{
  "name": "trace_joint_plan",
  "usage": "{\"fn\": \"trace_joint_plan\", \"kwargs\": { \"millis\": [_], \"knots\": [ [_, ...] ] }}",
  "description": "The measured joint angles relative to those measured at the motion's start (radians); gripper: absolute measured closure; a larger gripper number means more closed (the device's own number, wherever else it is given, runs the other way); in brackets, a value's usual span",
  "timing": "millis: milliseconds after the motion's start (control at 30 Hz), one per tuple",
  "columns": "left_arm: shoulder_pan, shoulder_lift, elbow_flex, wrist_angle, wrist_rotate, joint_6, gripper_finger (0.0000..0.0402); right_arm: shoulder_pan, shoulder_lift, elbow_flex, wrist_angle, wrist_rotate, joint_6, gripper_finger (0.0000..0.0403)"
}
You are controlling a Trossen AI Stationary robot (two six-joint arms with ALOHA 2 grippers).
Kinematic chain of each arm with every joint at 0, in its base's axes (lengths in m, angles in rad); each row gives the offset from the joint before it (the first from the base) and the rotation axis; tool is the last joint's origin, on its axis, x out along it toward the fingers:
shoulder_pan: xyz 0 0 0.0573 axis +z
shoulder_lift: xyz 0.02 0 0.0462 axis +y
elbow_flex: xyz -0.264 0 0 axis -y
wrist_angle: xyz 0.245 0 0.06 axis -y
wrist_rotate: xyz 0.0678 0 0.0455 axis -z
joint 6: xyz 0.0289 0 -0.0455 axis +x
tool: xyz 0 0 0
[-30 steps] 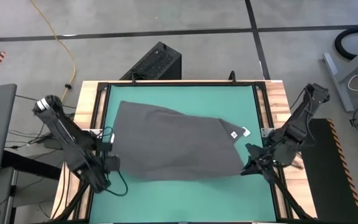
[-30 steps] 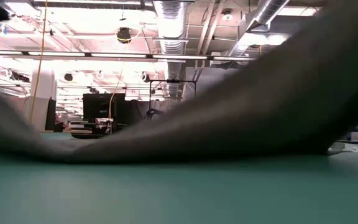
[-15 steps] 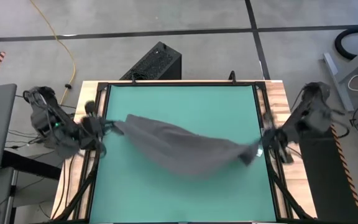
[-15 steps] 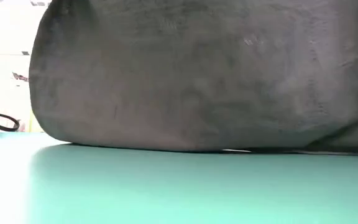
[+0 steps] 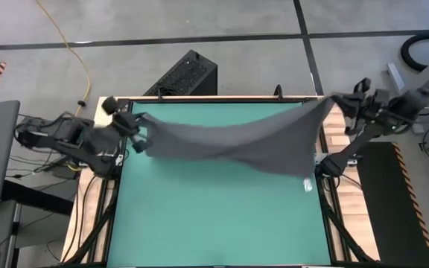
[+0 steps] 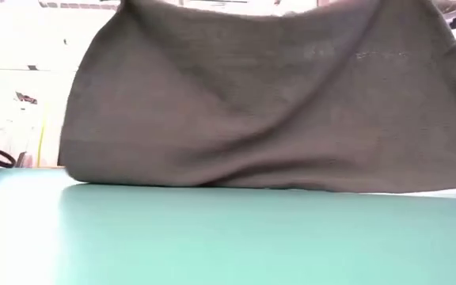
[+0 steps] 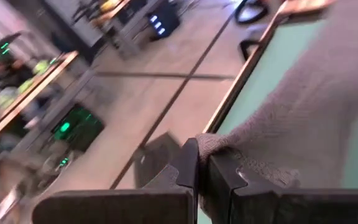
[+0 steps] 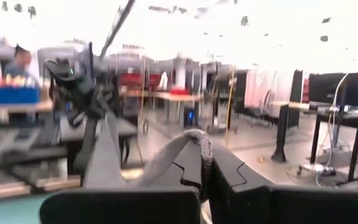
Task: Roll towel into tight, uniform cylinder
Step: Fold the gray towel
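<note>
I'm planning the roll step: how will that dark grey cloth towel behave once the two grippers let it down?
The dark grey cloth towel sags between the left gripper and right gripper, so it is probably floppy. It hangs to the green table mat, so will likely drape and wrinkle.

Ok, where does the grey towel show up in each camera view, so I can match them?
High view: towel stretched between both grippers, across the far half of the green mat.
Low view: towel hangs like a curtain, filling most of the picture.
Left wrist view: corner pinched.
Right wrist view: corner pinched.
Shared landmark: the green mat.
</note>
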Motion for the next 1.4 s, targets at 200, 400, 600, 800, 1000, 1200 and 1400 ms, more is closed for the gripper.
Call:
{"fn": "trace_joint_plan", "kwargs": {
  "millis": [200,400,600,800,1000,1200,1400],
  "knots": [
    [0.304,0.044,0.0,0.322,0.363,0.294,0.0401,0.049,-0.015,0.0,0.137,-0.008,-0.126,0.0378],
    [0.563,0.057,0.0,0.401,0.581,0.35,0.0401,0.138,0.035,-0.003,0.256,-0.008,-0.272,0.0378],
    [0.726,0.045,0.0,0.408,0.744,0.284,0.0401,0.246,0.062,-0.003,0.409,0.039,-0.467,0.0378],
    [0.764,0.046,0.0,0.425,0.805,0.275,0.0401,0.318,0.061,-0.003,0.497,0.076,-0.553,0.0378],
    [0.777,0.046,0.001,0.444,0.811,0.28,0.0401,0.369,0.061,-0.003,0.51,0.158,-0.555,0.0378],
    [0.78,0.046,0.001,0.45,0.812,0.294,0.0401,0.378,0.061,-0.003,0.649,0.187,-0.607,0.0379],
    [0.78,0.046,0.074,0.44,0.845,0.305,0.0401,0.414,0.06,-0.001,0.834,0.238,-0.694,0.0382]
  ]
}}
